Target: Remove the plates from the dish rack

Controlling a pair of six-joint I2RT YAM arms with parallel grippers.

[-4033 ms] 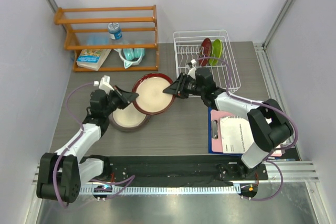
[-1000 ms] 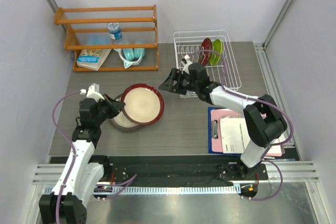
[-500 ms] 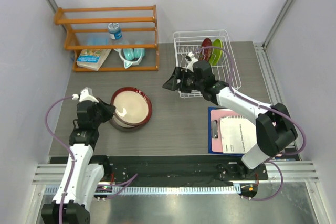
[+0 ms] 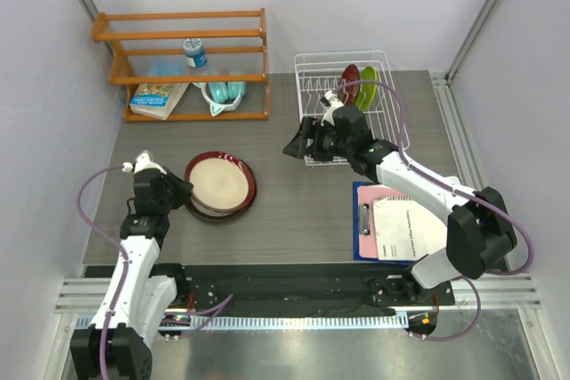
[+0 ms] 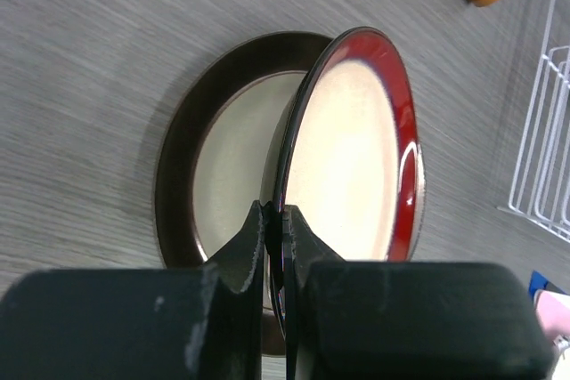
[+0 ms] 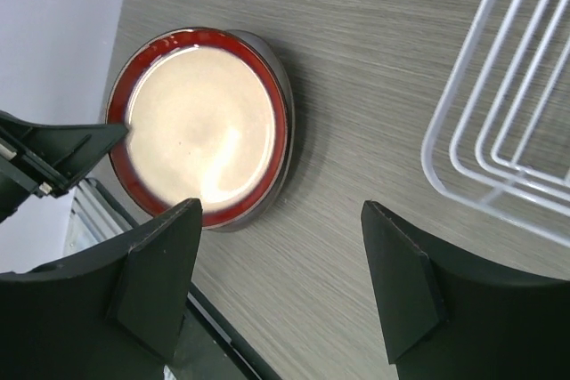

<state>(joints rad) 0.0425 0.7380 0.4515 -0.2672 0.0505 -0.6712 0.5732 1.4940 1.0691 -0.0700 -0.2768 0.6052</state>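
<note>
Since a moment ago the maroon plate (image 4: 219, 183) has dropped nearly flat onto the grey plate (image 5: 178, 184), stacking to save space. Left gripper (image 5: 274, 215) is still pinching its rim. Right gripper (image 6: 280, 220) is wide open and empty by the dish rack (image 4: 392, 122), where the red plate (image 4: 350, 84) and green plate (image 4: 367, 86) stand waiting.

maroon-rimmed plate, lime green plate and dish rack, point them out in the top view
maroon-rimmed plate (image 4: 220, 182), top external view, on its cream centre.
lime green plate (image 4: 366, 98), top external view, on its upright face.
dish rack (image 4: 313, 100), top external view, on bare wires of its left half.
</note>
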